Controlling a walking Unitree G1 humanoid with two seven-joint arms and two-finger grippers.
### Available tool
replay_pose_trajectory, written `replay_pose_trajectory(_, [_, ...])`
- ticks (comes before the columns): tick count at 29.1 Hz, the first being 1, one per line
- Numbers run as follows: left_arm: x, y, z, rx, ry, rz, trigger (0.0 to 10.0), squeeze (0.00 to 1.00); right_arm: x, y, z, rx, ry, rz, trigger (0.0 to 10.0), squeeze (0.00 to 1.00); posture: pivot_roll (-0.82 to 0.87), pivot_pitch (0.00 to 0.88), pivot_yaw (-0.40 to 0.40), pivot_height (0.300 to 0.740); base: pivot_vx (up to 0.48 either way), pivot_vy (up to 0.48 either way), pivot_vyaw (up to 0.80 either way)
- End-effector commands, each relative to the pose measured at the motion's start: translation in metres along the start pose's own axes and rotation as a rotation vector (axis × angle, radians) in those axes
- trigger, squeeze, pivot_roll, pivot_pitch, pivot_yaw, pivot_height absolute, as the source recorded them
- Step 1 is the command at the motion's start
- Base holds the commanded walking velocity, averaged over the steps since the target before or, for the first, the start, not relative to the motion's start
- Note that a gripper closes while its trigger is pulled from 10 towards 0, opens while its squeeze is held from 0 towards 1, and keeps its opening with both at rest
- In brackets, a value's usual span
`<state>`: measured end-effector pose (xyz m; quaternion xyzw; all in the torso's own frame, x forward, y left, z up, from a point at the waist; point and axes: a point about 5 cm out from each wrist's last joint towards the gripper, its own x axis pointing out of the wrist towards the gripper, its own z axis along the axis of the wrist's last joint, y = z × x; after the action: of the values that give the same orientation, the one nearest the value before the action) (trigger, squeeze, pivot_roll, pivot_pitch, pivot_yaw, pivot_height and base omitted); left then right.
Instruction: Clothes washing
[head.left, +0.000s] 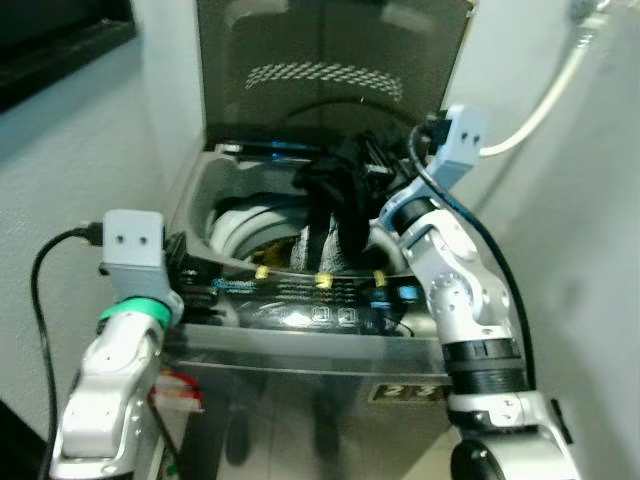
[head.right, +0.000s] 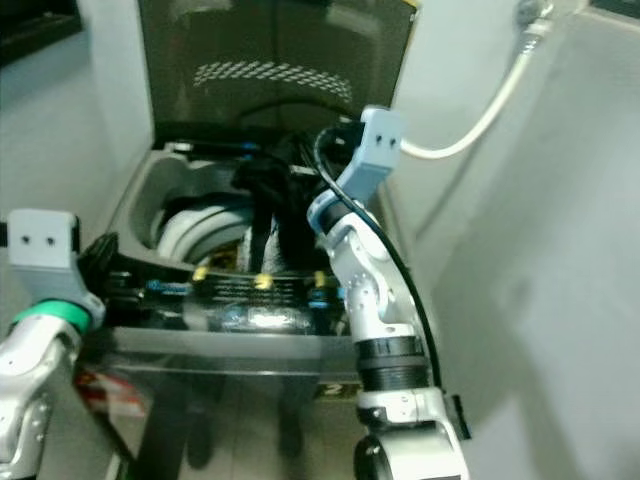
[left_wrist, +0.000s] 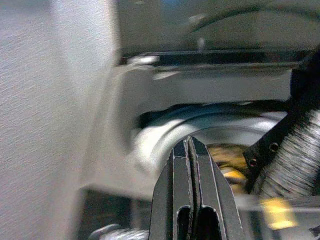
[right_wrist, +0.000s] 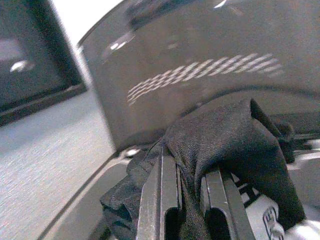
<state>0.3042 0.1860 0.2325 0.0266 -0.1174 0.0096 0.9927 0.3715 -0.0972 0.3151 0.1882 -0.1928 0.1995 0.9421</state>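
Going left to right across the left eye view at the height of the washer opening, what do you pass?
Left gripper beside its grey wrist camera block → white curved drum rim → black garment hanging over the tub → right gripper → white hose on the wall.

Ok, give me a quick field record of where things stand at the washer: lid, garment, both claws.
washer: top-loader, drum open to view
lid: raised upright behind the drum
garment: black, hanging over the drum opening
right claw: above the drum, fingers shut on the garment
left claw: fingers shut, holding nothing, at the washer's front left edge, pointing toward the drum
hose: white, running down the right wall toward the washer
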Motion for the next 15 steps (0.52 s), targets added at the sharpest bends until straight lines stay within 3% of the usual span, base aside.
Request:
replay_pose_trajectory(1, [0.0, 0.001, -0.002, 0.001, 0.014, 0.007, 10.0, 0.0, 0.003, 0.005, 0.009, 0.0, -0.048, 0.018, 10.0, 0.0, 0.06, 0.032, -0.023, 0.74, 0.0, 0.0, 0.0])
replay_pose_trajectory(5, [-0.001, 0.001, -0.002, 0.018, 0.005, -0.001, 10.0, 0.0, 0.006, 0.007, 0.006, -0.007, -0.027, 0.035, 10.0, 0.0, 0.05, 0.032, -0.022, 0.74, 0.0, 0.0, 0.0])
replay_pose_trajectory(7, [-0.001, -0.001, -0.003, 0.072, 0.004, -0.029, 10.0, 0.0, 0.019, 0.02, -0.004, -0.055, 0.042, 0.097, 10.0, 0.0, 0.05, 0.034, -0.02, 0.74, 0.0, 0.0, 0.0])
replay_pose_trajectory(12, [0.0, -0.002, -0.003, 0.074, 0.0, -0.041, 10.0, 0.0, 0.034, 0.033, -0.004, -0.104, 0.06, 0.143, 10.0, 0.0, 0.04, 0.034, -0.015, 0.74, 0.0, 0.0, 0.0])
replay_pose_trajectory(15, [0.0, -0.002, -0.003, 0.074, 0.0, -0.041, 10.0, 0.0, 0.034, 0.033, -0.004, -0.104, 0.06, 0.143, 10.0, 0.0, 0.04, 0.034, -0.015, 0.74, 0.0, 0.0, 0.0])
